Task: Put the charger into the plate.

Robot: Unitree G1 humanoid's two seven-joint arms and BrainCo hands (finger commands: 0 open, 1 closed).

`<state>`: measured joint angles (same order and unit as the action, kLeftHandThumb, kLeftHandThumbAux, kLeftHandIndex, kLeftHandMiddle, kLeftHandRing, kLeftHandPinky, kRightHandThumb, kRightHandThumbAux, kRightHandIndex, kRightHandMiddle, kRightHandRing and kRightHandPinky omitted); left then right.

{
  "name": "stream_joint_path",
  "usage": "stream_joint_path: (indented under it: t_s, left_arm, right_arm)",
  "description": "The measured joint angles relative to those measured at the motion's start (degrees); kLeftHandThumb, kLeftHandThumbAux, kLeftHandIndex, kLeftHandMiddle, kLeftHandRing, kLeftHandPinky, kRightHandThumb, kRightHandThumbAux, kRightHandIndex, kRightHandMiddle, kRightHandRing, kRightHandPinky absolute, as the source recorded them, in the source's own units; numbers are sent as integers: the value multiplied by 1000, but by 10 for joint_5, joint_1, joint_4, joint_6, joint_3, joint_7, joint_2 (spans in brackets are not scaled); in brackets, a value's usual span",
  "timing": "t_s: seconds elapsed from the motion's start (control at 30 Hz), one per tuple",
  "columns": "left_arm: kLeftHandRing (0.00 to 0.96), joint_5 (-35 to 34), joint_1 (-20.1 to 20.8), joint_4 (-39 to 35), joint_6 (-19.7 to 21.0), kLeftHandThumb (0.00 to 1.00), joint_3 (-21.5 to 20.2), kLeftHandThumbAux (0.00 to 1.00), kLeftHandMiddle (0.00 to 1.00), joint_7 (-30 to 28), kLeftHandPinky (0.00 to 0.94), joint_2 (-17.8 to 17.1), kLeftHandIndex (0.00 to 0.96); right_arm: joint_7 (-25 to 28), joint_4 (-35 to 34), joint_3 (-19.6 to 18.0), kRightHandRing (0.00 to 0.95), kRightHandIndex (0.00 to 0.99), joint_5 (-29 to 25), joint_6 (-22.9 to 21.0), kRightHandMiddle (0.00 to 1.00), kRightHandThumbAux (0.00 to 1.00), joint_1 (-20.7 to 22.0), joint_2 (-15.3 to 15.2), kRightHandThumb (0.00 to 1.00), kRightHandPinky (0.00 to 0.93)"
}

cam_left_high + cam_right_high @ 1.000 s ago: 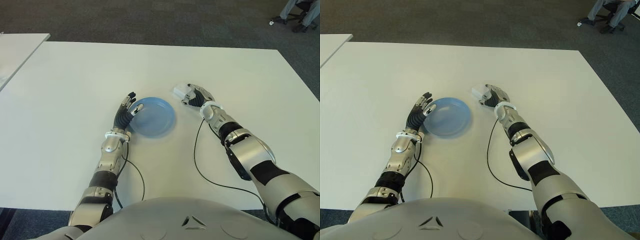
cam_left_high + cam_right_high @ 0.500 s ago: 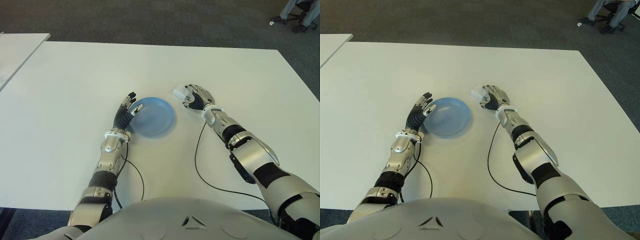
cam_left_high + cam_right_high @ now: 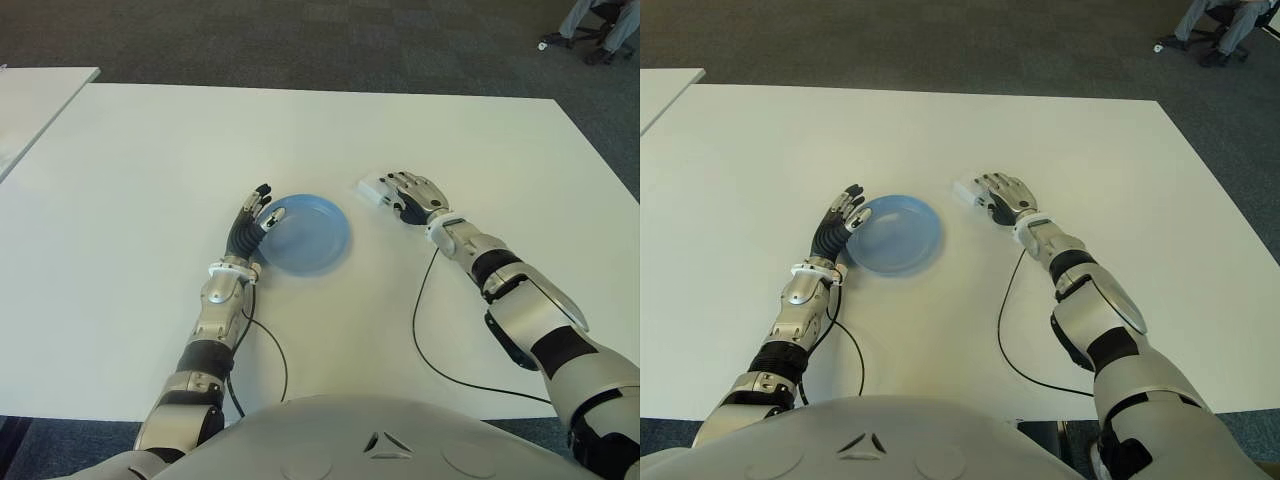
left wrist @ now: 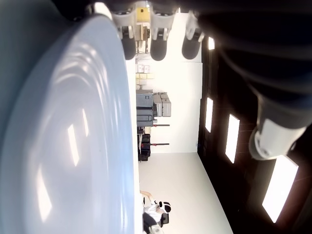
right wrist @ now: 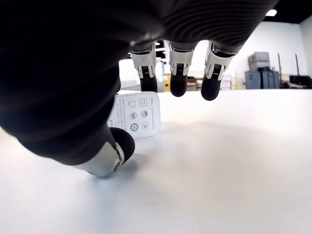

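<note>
A small white charger (image 3: 372,190) is held low over the white table (image 3: 150,170), a short way right of the blue plate (image 3: 308,232). My right hand (image 3: 402,192) is just right of the charger, fingers stretched out low over the table and holding the charger. In the right wrist view the charger (image 5: 135,121) sits between the straight fingers (image 5: 178,78) and the thumb. My left hand (image 3: 258,208) is open at the plate's left rim; the left wrist view shows the plate (image 4: 68,146) right beside it.
Black cables (image 3: 415,300) trail from both wrists across the near part of the table. A second white table (image 3: 40,100) stands at the far left. A person's legs and a chair base (image 3: 600,25) show on the dark carpet at the top right.
My right hand has slid to the right. The charger has shifted slightly right with it and is still held in my hand. The left hand and plate are unmoved.
</note>
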<state>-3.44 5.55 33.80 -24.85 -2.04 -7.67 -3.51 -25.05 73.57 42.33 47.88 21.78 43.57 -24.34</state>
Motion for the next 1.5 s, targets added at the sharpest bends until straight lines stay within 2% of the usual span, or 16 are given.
stream_joint_path:
  t_s: [0.33,0.47,0.67,0.8,1.1,1.5]
  left_arm:
    - [28,0,2,8,-7,0,-1,509,39,0,25,0,12]
    - [31,0,4,11,-7,0,-2,509,42,0,32,0,13]
    - [31,-1,6,15,-8,0,-8,510,41,0,32,0,12]
    - [30,-2,8,18,-8,0,-13,510,40,0,30,0,12]
    - [26,-4,14,23,-9,0,-13,503,37,-2,29,0,10]
    - [26,-7,17,28,-10,0,-14,498,39,-6,26,1,9]
  right_arm:
    - [-22,-21,36,0,0,37,35,0,763,-1,-45,0,0]
    - [-31,-47,50,0,0,50,63,0,761,-10,-77,0,0]
    - [-33,-83,56,0,0,56,90,0,755,-27,-122,0,0]
    - [-33,-99,57,0,0,59,97,3,747,-34,-137,0,0]
    - [-20,-143,43,0,0,57,124,14,704,-58,-174,0,0]
    - [41,-225,-6,0,0,31,160,19,680,-109,-217,0,0]
